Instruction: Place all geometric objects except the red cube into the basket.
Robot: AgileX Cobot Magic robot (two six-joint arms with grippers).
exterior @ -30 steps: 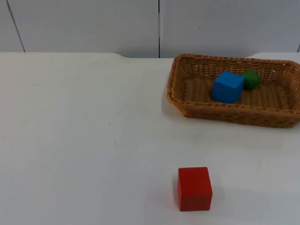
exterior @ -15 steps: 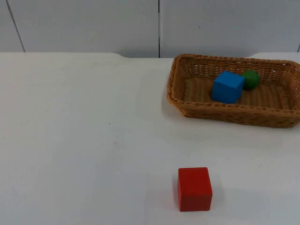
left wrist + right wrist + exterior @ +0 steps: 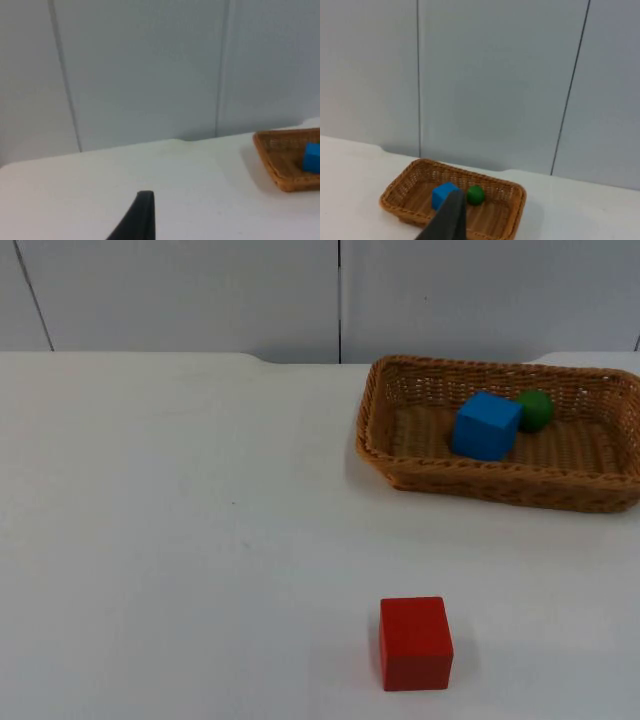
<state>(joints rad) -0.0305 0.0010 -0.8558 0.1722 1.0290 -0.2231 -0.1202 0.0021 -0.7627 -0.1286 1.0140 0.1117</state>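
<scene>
Comparing the earlier top views with the current one showed no change: the blue wooden cube (image 3: 487, 425) and the green ball (image 3: 535, 409) lay in the brown woven wicker basket (image 3: 470, 480), touching or nearly so, and the red wooden cube (image 3: 415, 642) stood apart on the white table top (image 3: 180, 540). Judged from this layout, the task appeared complete. Both arms waited, raised and retracted. The left gripper (image 3: 137, 220) looked along the table, the basket well ahead of its fingertip. The right gripper (image 3: 447, 220) faced the basket, just beyond its fingertip. Finger spacing on either gripper could not be determined.
</scene>
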